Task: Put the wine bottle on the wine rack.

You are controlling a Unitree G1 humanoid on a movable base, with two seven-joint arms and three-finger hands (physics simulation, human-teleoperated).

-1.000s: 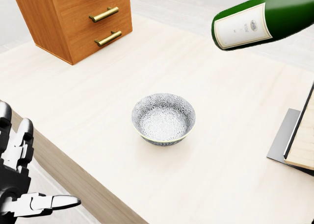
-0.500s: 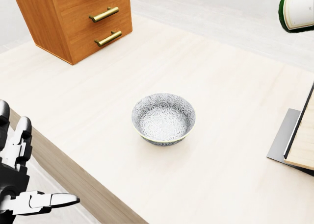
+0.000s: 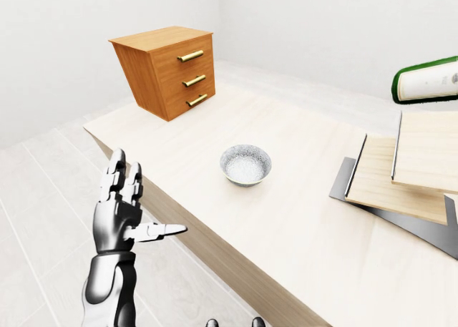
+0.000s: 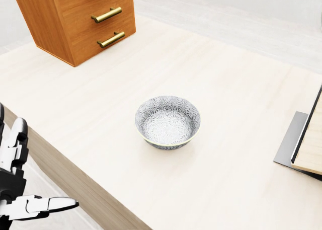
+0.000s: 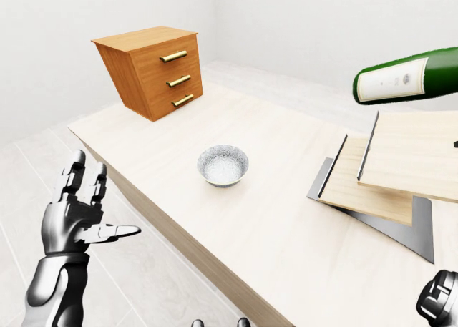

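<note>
Count on and above desk [image 3: 300,220]: one wine bottle [image 5: 408,76], one patterned bowl [image 4: 167,122], one wooden drawer cabinet [image 3: 166,71] with three brass handles, one wine rack [image 5: 386,173] with two visible wooden shelves. Robot hands in view: one, the left hand [image 3: 122,211].

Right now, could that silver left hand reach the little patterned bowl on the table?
Probably yes. The left hand hangs open beside the table's near edge, and nothing stands between it and the bowl. Whether the arm stretches that far, I cannot tell.
</note>
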